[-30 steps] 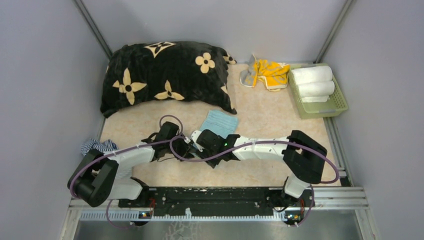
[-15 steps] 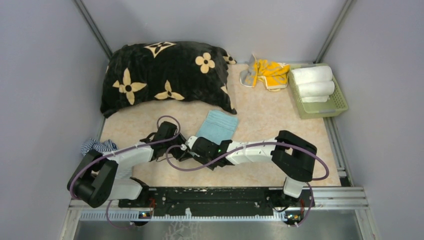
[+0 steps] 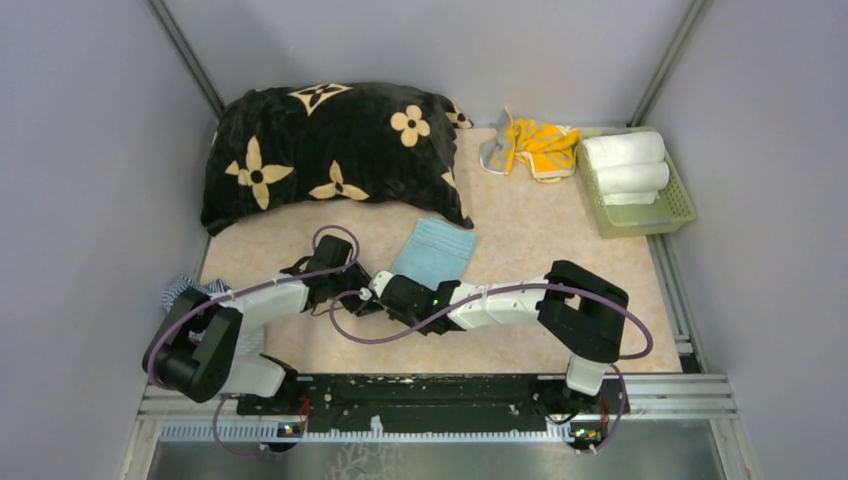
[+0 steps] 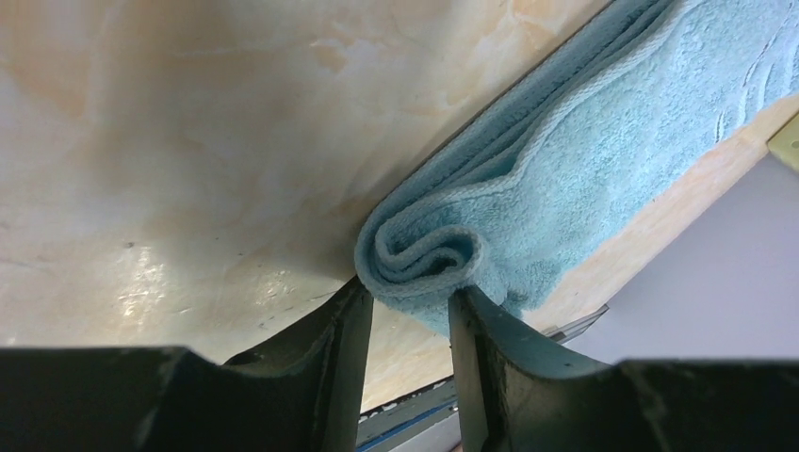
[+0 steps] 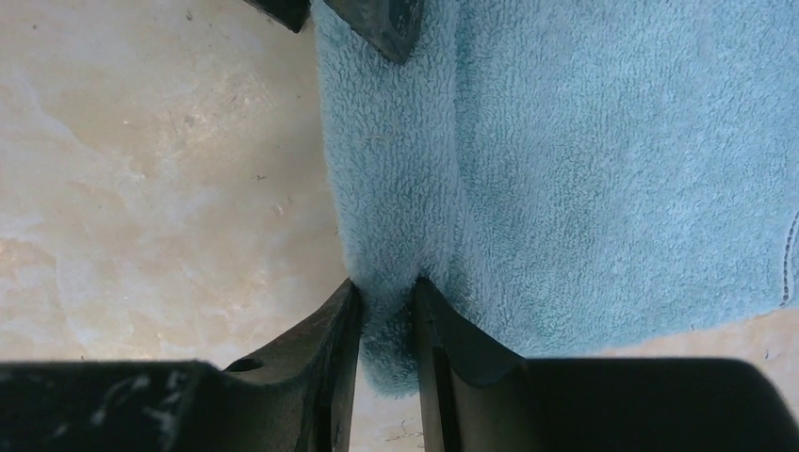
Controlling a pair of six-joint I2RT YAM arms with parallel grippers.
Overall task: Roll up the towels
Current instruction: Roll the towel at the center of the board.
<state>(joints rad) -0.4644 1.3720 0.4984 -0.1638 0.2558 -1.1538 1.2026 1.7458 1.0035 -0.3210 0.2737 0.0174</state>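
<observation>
A light blue towel lies mid-table, its near end wound into a small roll. My left gripper is shut on one end of that roll; the left wrist view shows the spiral end of the towel between the jaws. My right gripper is shut on the other end of the roll, pinching the towel between its jaws. The left fingertips show at the top of the right wrist view. The two grippers meet at the roll.
A black floral pillow lies at the back left. A yellow and grey cloth is at the back. A green basket at the back right holds rolled white towels. A striped cloth lies at the left edge.
Both grippers have shifted only slightly and closed further on the roll. The right arm has stretched a little further left; the flat part of the towel looks about as long as before.
</observation>
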